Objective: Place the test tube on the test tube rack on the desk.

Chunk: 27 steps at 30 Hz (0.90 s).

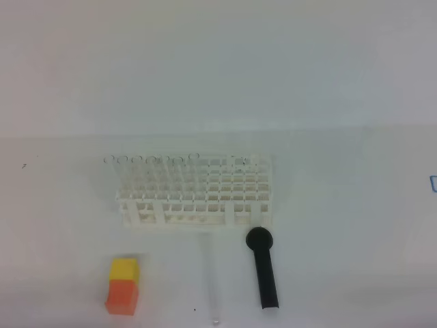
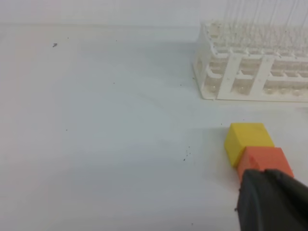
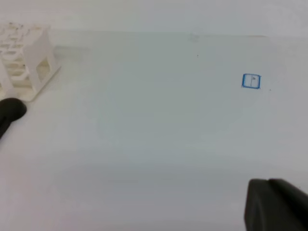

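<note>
Both the left gripper (image 2: 272, 199) and right gripper (image 3: 276, 204) are clenched empty, while the test tube (image 1: 210, 280) is left lying at the test tube rack's (image 1: 194, 191) 6 o'clock, ungrasped.

Test tube (image 1: 210, 277) faint; left pincer (image 2: 272, 199) cut off at corner.

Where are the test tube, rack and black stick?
test tube (image 1: 210, 280): exterior high view, mid-length of glass.
test tube rack (image 1: 194, 210): exterior high view, front wall.
black stick (image 1: 265, 277): exterior high view, middle of shaft.
</note>
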Motion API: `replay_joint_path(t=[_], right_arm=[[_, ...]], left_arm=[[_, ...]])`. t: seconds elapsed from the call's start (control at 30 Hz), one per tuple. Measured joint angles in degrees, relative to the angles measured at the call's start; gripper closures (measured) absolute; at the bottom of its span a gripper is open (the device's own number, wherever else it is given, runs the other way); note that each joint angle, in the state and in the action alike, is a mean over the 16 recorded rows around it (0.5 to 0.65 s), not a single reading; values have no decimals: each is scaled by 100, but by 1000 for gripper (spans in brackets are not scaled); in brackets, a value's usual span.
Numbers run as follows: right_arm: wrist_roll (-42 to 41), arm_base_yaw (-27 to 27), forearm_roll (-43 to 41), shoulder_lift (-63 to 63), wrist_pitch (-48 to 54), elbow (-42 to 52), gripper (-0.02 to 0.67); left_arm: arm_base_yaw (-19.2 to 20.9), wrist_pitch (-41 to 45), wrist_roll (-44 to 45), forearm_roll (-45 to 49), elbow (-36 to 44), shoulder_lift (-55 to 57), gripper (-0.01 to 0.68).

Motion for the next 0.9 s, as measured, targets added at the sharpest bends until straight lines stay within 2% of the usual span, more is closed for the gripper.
replay_joint_path(t=[0.9], right_arm=[[0,0,0,0,0,0,650]], left_arm=[[0,0,-176,-185,59,0,674]])
